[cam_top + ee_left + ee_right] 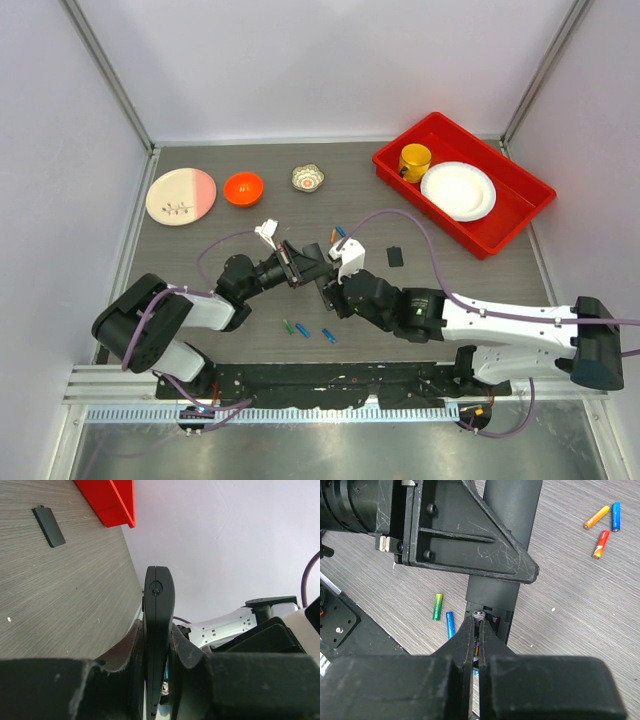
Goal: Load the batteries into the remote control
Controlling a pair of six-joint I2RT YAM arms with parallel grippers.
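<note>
My left gripper is shut on the remote control, a slim black bar held on edge above the table. Seen from above, the remote sits between both grippers. My right gripper is shut, its tips pressed against a black-and-orange battery with a silver end in the remote's open recess. Loose batteries lie on the table: green, blue, and orange, blue and red-orange farther off.
A small flat black piece lies right of the grippers. At the back stand a pink-and-cream plate, an orange bowl and a small patterned cup. A red bin at back right holds a yellow cup and a white plate.
</note>
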